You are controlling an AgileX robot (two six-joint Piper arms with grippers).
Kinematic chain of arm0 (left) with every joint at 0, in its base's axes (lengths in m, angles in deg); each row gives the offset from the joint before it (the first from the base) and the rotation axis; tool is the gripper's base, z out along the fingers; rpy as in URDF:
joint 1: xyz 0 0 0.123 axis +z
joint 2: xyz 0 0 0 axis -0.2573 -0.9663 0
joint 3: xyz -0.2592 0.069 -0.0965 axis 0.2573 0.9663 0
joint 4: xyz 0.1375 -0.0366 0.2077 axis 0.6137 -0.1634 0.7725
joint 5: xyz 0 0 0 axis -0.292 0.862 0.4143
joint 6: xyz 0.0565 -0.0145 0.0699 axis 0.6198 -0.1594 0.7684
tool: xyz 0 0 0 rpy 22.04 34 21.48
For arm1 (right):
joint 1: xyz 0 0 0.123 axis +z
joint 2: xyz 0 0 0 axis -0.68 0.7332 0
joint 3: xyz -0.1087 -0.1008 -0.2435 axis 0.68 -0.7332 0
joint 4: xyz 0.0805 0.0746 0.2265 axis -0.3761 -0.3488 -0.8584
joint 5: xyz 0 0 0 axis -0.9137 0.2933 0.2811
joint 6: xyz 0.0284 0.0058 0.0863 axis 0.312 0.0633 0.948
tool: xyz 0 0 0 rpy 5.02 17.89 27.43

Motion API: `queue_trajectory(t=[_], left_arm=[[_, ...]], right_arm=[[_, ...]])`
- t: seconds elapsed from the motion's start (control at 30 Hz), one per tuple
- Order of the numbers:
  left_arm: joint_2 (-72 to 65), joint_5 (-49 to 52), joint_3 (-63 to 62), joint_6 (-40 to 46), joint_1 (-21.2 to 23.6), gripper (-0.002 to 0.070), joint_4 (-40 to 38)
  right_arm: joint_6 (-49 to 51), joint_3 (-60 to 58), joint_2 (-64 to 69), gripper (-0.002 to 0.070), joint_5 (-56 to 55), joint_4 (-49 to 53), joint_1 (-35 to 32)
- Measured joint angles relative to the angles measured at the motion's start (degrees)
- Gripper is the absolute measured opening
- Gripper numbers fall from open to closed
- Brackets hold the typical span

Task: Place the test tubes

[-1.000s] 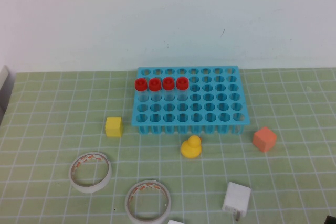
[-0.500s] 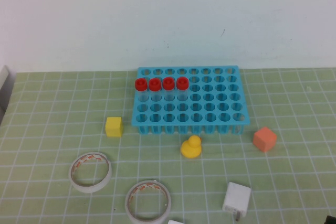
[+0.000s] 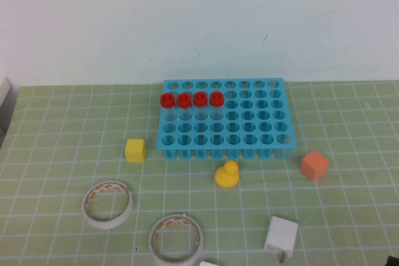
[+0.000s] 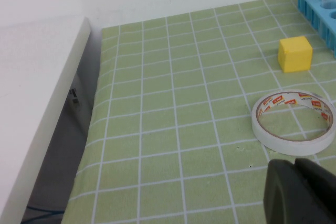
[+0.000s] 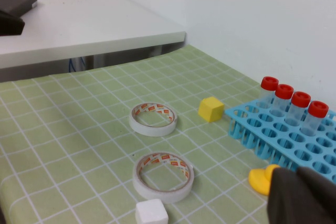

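Your four red-capped test tubes (image 3: 191, 105) stand upright in the blue rack (image 3: 255, 136), second row from the far edge, left end, and no loose tube shows on the tabletop (image 3: 56, 135), so placing looks finished. Your left hand (image 4: 293, 169) sits closed and empty at the near left, your right hand (image 5: 302, 179) closed and empty at the near right; just hold both clear of the rack.

Counted are four test tubes (image 3: 191, 100), one rack (image 3: 249, 130), two tape rolls (image 3: 107, 204), one duck (image 3: 227, 174), one charger (image 3: 280, 236) and three cubes (image 3: 135, 151): yellow, orange, white.
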Motion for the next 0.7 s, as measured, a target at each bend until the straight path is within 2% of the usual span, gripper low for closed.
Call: queue_trajectory(t=[0.7], left_arm=[[0.0, 0.2, 0.0, -1.6, 0.0, 0.0, -1.2]], right_arm=[[0.0, 0.0, 0.0, -0.0001, 0.0, 0.0, 0.0]])
